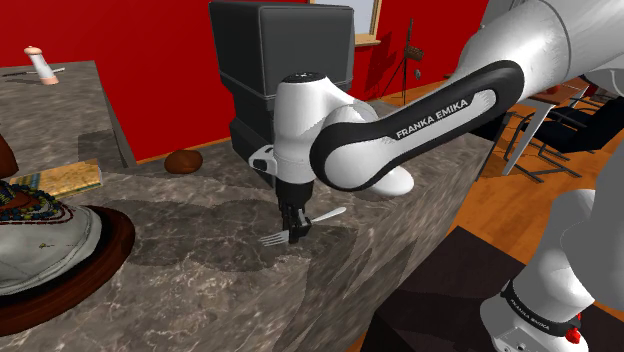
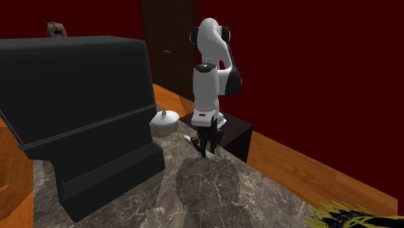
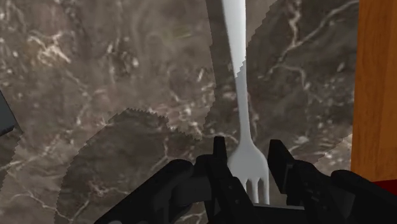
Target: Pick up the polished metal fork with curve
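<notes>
Fork point(image 3: 244, 108) lies flat on the counter point(image 1: 200, 290), just in front of the black appliance point(image 1: 285, 50). Its head sits between the fingers of the gripper point(image 3: 248, 156), which are spread to either side and not yet pinching. The handle runs straight away from the hand, so closing should catch the neck squarely.

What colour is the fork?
The fork is pale silvery grey; the wrist view shows it best.
</notes>
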### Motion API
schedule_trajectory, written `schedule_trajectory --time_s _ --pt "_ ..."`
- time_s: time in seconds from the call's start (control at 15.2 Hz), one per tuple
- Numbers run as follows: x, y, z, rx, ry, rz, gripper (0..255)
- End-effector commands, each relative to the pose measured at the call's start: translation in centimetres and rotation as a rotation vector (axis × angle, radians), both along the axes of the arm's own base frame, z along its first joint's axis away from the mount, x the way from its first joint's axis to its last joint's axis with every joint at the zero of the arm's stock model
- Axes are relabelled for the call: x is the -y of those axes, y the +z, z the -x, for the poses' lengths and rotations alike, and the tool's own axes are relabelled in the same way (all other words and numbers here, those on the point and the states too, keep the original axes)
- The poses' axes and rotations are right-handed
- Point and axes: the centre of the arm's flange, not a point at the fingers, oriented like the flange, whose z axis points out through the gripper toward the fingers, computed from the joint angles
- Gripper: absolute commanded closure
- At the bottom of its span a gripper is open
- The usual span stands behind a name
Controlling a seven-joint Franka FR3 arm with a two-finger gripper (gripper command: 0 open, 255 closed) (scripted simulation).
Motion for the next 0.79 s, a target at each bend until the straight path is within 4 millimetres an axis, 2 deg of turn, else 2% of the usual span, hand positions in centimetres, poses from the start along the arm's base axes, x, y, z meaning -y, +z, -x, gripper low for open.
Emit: schedule_trajectory --time_s 0.0,0.2,0.73 --pt "0.0 -0.6 0.2 -0.010 0.003 0.005 255" --pt "-0.2 -0.5 0.3 -0.010 0.003 0.005 255" --pt "-0.2 3.8 0.3 -0.010 0.003 0.005 255"
